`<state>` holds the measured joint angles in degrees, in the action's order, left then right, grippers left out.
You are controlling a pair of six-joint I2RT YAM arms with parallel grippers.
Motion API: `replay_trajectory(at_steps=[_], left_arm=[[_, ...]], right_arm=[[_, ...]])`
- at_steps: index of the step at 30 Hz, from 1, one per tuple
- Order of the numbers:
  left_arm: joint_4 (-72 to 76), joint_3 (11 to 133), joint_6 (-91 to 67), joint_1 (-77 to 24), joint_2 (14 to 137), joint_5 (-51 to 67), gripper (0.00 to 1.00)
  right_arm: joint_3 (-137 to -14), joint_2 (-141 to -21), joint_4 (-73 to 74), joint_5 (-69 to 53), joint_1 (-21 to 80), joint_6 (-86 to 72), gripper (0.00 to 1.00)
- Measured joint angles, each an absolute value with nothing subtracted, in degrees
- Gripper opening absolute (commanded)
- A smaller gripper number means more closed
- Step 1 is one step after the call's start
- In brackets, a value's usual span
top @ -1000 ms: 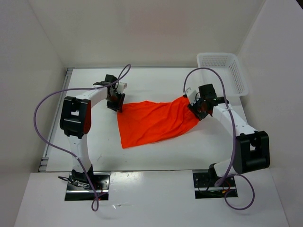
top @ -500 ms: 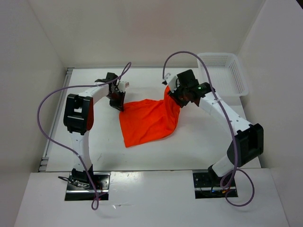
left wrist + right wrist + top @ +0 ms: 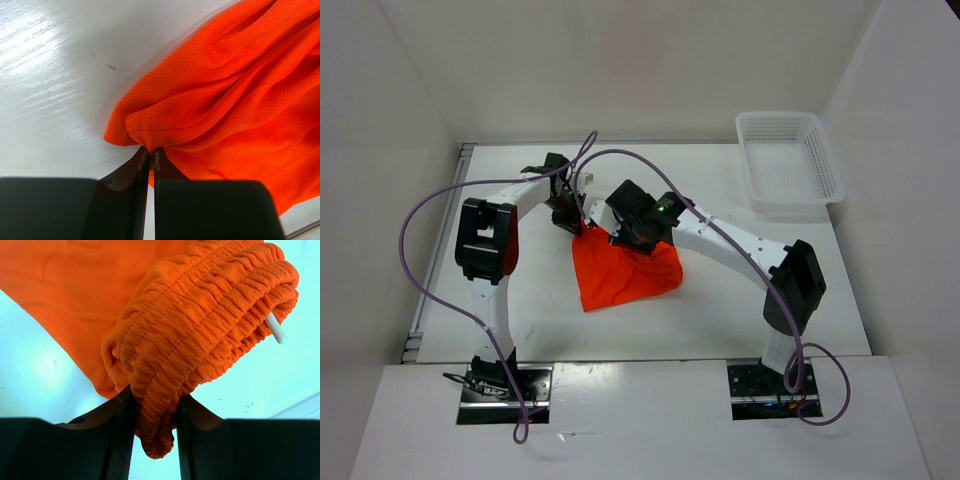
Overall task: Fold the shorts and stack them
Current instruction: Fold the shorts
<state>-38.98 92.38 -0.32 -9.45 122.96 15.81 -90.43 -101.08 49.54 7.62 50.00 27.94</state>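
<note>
Shorts [image 3: 625, 275] inside left tool [image 3: 151, 152], right tool [image 3: 152, 405]

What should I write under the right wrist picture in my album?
The right gripper clamps the gathered waistband of the orange shorts, white drawstring poking out.

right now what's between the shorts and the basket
Top view: bare table between the shorts and the basket, with the right arm stretched across above it.

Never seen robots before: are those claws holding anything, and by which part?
Both hold the orange shorts: the left gripper pinches a hemmed corner, the right gripper clamps the gathered waistband.
</note>
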Motion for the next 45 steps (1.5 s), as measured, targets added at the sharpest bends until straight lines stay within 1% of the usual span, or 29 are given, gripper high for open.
replay_trajectory(at_steps=[6,14,16,18,19,20,21,22,25,26,28,29,32,33,34,35,37,38,39,40,41,43,45], left_arm=[[-39.77,93.19,-0.3,-9.45,123.46,15.92,0.08],[-40.05,93.45,-0.32,-9.45,123.66,16.01,0.08],[-40.16,93.58,-0.3,-9.45,123.68,16.03,0.08],[-40.36,93.8,-0.3,-9.47,123.81,16.05,0.08],[-40.47,93.91,-0.32,-9.47,123.9,16.1,0.08],[-40.58,94.0,-0.32,-9.47,123.94,16.14,0.08],[-40.62,94.04,-0.3,-9.45,123.98,16.19,0.08],[-40.64,94.06,-0.32,-9.45,123.98,16.23,0.09],[-40.71,94.15,-0.3,-9.47,124.09,16.23,0.11],[-40.77,94.21,-0.32,-9.45,124.14,16.23,0.15],[-41.01,94.52,-0.32,-9.45,124.33,16.23,0.19],[-41.12,94.63,-0.36,-9.45,124.38,16.23,0.24],[-41.54,95.0,-0.45,-9.39,124.42,15.88,0.3],[-41.63,95.13,-0.47,-9.26,124.4,15.49,0.38],[-41.76,95.26,-0.36,-9.26,124.38,15.29,0.42],[-41.85,95.33,-0.36,-9.08,124.07,15.07,0.44],[-41.98,95.33,-0.23,-8.01,123.22,13.58,0.48],[-42.09,95.33,-0.21,-7.31,122.69,13.1,0.48],[-42.24,95.31,-0.23,-6.42,121.78,12.49,0.5],[-42.37,95.31,-0.25,-5.78,120.62,12.25,0.5],[-42.41,95.26,-0.25,-4.95,118.93,12.25,0.53],[-42.5,95.26,-0.27,-3.88,114.87,12.88,0.57],[-42.87,95.26,-0.27,-4.23,110.06,14.57,0.58]], right_arm=[[-94.56,-104.38,51.05,8.69,53.45,27.9,0.0],[-94.96,-108.9,51.92,9.1,57.47,27.14,0.0],[-95.83,-110.61,51.9,9.52,58.46,26.76,0.1],[-97.06,-112.22,51.9,9.69,59.46,26.41,0.26],[-97.82,-113.06,51.94,9.69,59.96,26.2,0.29],[-98.59,-113.73,51.92,9.61,60.31,26.09,0.36],[-99.46,-114.3,51.88,9.54,60.66,25.85,0.58],[-100.38,-114.8,51.92,9.08,60.93,25.12,0.63],[-103.81,-115.52,51.77,6.68,61.41,24.1,0.71],[-105.27,-115.55,51.92,5.56,61.52,23.59,0.75],[-108.53,-115.57,51.9,2.96,61.52,22.52,0.79],[-110.37,-115.57,52.05,1.3,61.52,22.0,0.79],[-114.37,-115.42,51.66,-1.63,61.52,20.82,0.77],[-114.67,-115.13,51.18,-1.78,61.52,20.6,0.76],[-114.48,-114.78,50.89,-1.72,61.49,20.62,0.74],[-113.32,-114.08,50.09,-1.5,61.41,20.71,0.68],[-109.23,-112.12,49.34,-0.4,61.12,21.08,0.62],[-105.84,-110.61,48.18,0.19,61.1,21.19,0.59],[-102.13,-108.95,47.81,1.02,61.1,21.5,0.59],[-98.35,-107.33,47.51,1.56,61.08,21.71,0.56],[-94.74,-105.78,47.2,2.28,61.01,21.98,0.51],[-88.47,-103.22,46.83,3.62,60.82,22.46,0.45],[-83.37,-101.45,46.24,4.6,60.23,23.18,0.34]])
